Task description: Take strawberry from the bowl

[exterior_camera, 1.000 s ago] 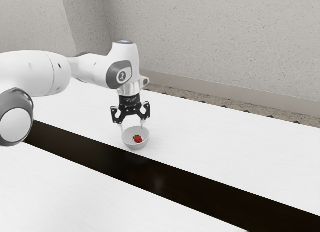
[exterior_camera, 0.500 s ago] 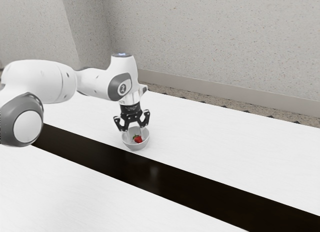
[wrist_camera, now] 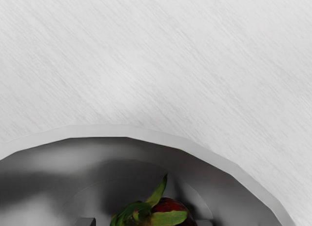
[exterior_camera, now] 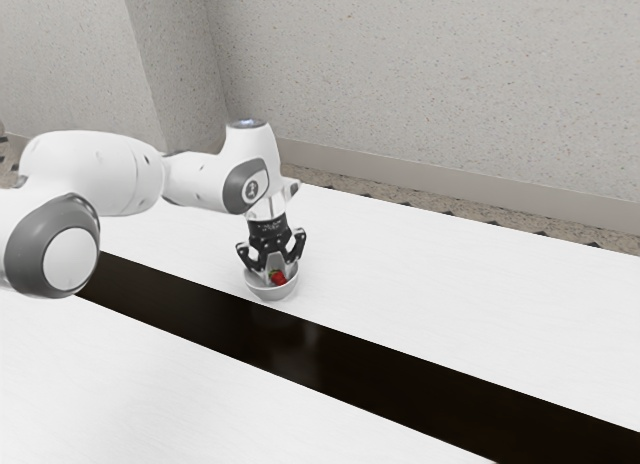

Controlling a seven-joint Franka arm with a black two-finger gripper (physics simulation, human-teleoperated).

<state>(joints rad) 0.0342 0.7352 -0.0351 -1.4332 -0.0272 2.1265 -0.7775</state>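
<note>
The gripper (exterior_camera: 277, 273) points down into the light grey bowl (exterior_camera: 271, 293), its fingers apart on either side of the red strawberry (exterior_camera: 279, 278). In the wrist view the strawberry (wrist_camera: 168, 205), with green leaves, lies inside the bowl (wrist_camera: 100, 131). There the gripper (wrist_camera: 145, 222) shows two dark fingertips flanking the berry: a gap separates one from the leaves, while the other is close against the red side. The lower part of the berry is hidden.
The bowl stands on a white table (exterior_camera: 430, 284), close to a long dark strip (exterior_camera: 390, 369) that crosses the exterior view. A speckled wall (exterior_camera: 430, 84) rises beyond the table.
My hand has come down into the bowl and moved slightly toward the exterior view's right. The fingers stand closer together than a second ago, and the strawberry looks slightly turned.
</note>
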